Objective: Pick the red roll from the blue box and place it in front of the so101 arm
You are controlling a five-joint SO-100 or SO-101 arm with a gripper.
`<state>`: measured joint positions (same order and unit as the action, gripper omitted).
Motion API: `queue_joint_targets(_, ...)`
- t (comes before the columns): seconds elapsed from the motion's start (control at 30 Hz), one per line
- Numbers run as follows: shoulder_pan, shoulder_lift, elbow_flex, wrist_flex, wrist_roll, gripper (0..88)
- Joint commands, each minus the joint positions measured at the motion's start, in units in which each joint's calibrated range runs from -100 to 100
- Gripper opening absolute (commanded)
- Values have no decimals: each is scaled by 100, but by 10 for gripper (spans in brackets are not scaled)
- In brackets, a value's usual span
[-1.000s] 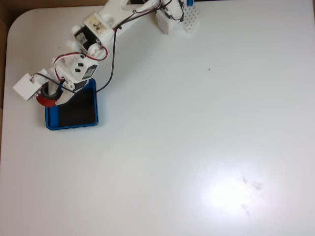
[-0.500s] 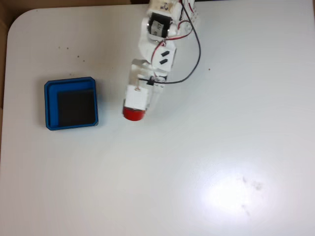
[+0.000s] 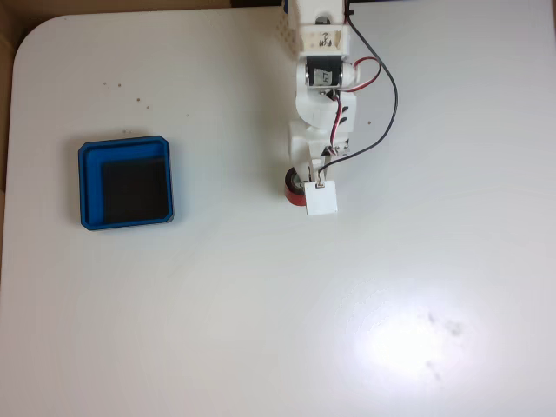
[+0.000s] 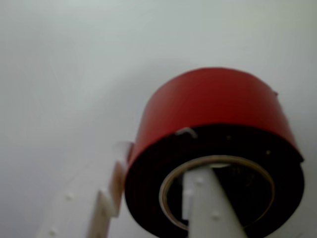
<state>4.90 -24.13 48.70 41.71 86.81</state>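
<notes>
In the wrist view the red roll [image 4: 213, 148] sits closest to the lens, its dark face turned toward the camera and its red outer side curving away above. One white finger [image 4: 210, 208] of the claw [image 4: 163, 206] passes through the pale hollow core, and the other finger [image 4: 94, 208] lies against the outside of the roll at its lower left. The roll's wall is pinched between the two, so the claw is closed on the roll. Behind the roll there is plain white surface [image 4: 74, 74], with a soft shadow under the roll; whether the roll touches the surface cannot be told from here.

In the fixed view, looking down from above, the arm [image 3: 320, 87] reaches from the middle of the far edge of the surface [image 3: 261, 330] straight toward the centre. Black motors and red and black wires show along its white links. At its end a white square tip covers most of the claw [image 3: 304, 187], and the red roll [image 3: 294, 189] peeks out at the left side of that tip, a little on the far side of the surface's centre.

The blue box [image 3: 126, 221] lies well apart from the roll, near the left edge of the surface, about halfway along it. Its dark floor is bare. A few small dark specks dot the surface beyond the box, toward the far left corner, and faint smudges show near the bright glare in the near right part.
</notes>
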Motion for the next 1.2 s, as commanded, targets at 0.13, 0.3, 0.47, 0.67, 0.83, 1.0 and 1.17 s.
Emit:
queue_joint_targets(0.13,23,774,27,-95,31,7)
queue_joint_targets(0.3,33,783,27,-95,31,7)
queue_joint_targets(0.47,4,783,36,-95,31,7)
queue_joint_targets(0.67,-16,783,494,-95,31,12)
queue_joint_targets(0.83,-16,766,575,-95,31,12)
queue_joint_targets(1.0,-16,766,557,-95,31,16)
queue_joint_targets(1.17,-16,540,548,-95,31,49)
